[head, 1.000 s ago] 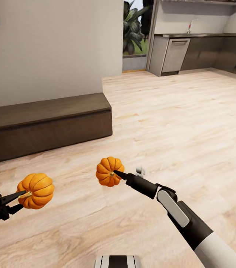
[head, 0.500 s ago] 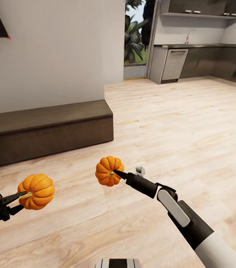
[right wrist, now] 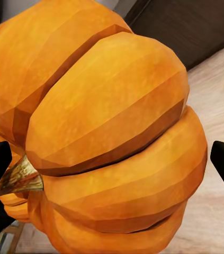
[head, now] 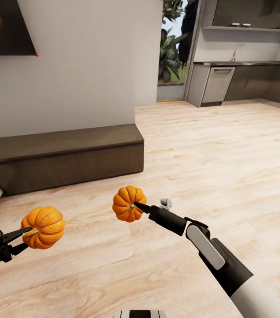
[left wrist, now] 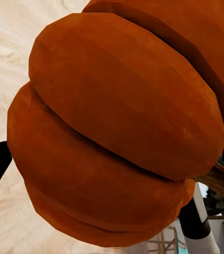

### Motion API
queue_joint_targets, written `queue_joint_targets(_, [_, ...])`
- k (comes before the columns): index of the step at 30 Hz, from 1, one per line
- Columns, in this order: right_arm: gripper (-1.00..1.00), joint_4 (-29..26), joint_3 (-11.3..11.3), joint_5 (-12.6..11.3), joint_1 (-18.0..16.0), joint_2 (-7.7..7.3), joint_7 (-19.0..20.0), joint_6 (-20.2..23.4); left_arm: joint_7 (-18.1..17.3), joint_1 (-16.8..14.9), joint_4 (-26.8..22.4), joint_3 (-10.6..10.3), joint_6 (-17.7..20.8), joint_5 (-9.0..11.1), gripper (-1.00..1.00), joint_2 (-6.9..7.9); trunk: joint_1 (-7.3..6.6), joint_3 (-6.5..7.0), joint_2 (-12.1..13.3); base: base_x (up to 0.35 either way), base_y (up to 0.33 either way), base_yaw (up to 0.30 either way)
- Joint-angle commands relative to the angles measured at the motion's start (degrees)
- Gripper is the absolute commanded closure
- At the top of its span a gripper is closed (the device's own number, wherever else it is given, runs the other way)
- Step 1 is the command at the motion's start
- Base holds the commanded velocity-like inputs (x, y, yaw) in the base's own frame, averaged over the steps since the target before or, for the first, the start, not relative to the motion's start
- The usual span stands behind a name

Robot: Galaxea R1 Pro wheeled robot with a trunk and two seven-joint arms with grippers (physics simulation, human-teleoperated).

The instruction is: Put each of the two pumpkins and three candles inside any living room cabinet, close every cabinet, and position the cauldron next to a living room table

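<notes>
Two pumpkins (head: pixel 43 227) (head: pixel 128 203) stayed clamped, one per hand (head: pixel 25 231) (head: pixel 136 206); I judged the low cabinet (head: pixel 65 159), at left, needed opening next.

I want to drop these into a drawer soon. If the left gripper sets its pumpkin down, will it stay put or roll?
Probably apt to roll: the pumpkin in the left gripper is round and ribbed, with no obvious flat base. It looks rigid, holding its shape while pinched at the stem end. It hangs sideways, so lowering it gently seems wise.
</notes>
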Motion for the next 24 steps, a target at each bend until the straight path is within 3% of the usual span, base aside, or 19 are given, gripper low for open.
queue_joint_targets(1, [1.00,0.1,0.1,-0.4,0.0,-0.05,0.1,0.2,-0.1,0.0,0.0,0.0,0.2,0.0,1.00,0.01,-0.04,0.09,0.0,0.000,0.000,0.162])
queue_joint_targets(9, [1.00,0.8,0.1,-0.5,0.0,-0.05,0.1,0.2,-0.1,0.0,0.0,0.0,0.2,0.0,1.00,0.01,-0.06,-0.38,0.0,0.000,0.000,0.161])
queue_joint_targets(24, [1.00,0.9,0.1,-0.5,0.0,-0.05,0.1,0.2,-0.1,0.0,0.0,0.0,0.2,0.0,1.00,0.01,-0.45,1.64,0.2,0.000,0.000,0.156])
